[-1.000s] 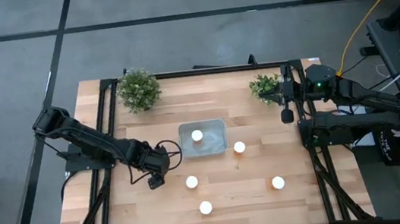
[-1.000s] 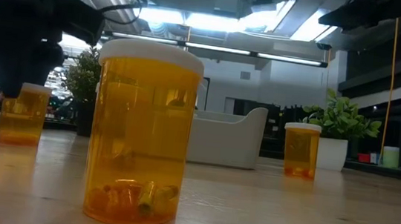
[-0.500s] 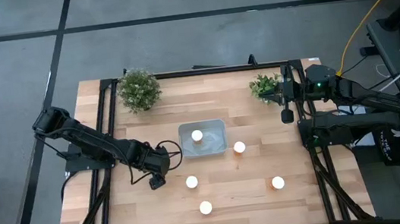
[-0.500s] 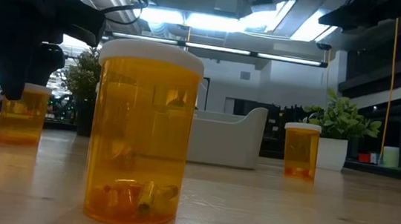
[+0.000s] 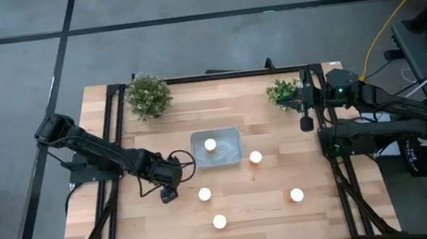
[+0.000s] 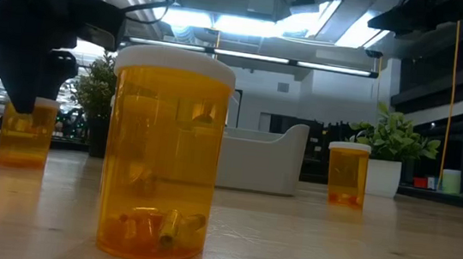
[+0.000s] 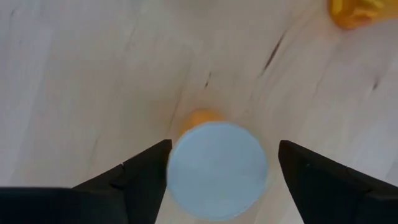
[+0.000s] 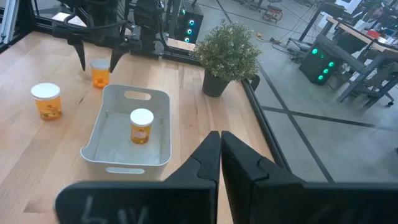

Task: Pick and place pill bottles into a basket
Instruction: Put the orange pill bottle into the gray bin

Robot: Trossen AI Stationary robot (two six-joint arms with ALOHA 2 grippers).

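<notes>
1 pill bottle (image 5: 211,144) in basket (image 5: 233,136); 5 bottles (image 5: 256,157) outside

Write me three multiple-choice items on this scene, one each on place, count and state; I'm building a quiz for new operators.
1. Where is the left gripper?
A) over the basket
B) astride a pill bottle standing on the table
C) beside a plant

2. How many bottles stand inside the basket?
A) none
B) one
C) three

3. How are the right gripper's fingers?
A) shut
B) wide open
C) gripping a bottle

Answers: B, its wrist view shows a white cap between its fingers; B, a lone bottle shows within the walls; A, the fingers meet with nothing between.
</notes>
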